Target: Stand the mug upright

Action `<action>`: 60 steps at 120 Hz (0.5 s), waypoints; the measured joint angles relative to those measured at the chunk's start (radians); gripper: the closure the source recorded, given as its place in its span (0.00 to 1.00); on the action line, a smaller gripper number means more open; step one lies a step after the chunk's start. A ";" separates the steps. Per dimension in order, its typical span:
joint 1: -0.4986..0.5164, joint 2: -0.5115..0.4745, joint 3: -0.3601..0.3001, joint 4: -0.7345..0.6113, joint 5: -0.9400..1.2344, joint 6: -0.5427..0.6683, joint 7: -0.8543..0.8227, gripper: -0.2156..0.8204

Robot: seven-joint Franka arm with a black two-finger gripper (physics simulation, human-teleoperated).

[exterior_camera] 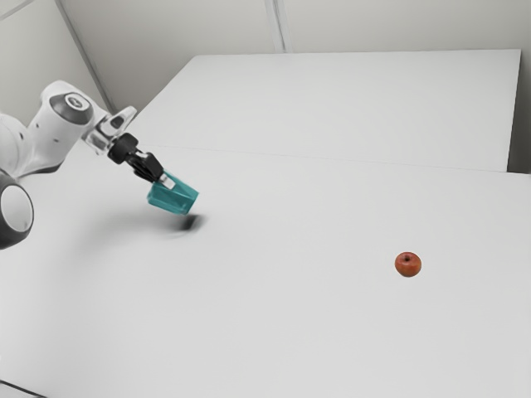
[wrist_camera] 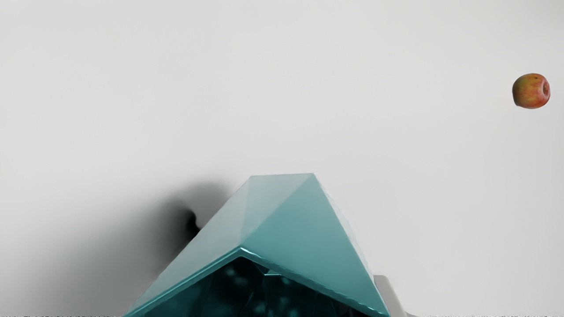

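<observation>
Teal mug [wrist_camera: 304,229], one, tilted over the surface [exterior_camera: 290,315], end effector [exterior_camera: 166,181] apparently clamped on its wall; I should turn its base level, lower gently, and release once seated flat.

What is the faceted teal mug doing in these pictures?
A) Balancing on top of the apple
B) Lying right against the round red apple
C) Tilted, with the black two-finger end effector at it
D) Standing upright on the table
C: the faceted teal mug slants at the black two-finger end effector, well apart from the round red apple.
</observation>
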State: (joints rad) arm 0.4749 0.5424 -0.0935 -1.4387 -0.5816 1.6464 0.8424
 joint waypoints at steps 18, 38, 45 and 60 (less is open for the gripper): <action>-0.083 -0.135 0.000 -0.179 0.137 0.127 -0.032 0.97; -0.192 -0.246 0.045 -0.342 0.305 0.271 -0.081 0.97; -0.215 -0.267 0.054 -0.378 0.351 0.309 -0.098 0.97; -0.262 -0.350 0.067 -0.481 0.433 0.375 -0.140 0.97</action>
State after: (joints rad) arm 0.2129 0.1925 -0.0269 -1.9194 -0.1488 2.0215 0.7019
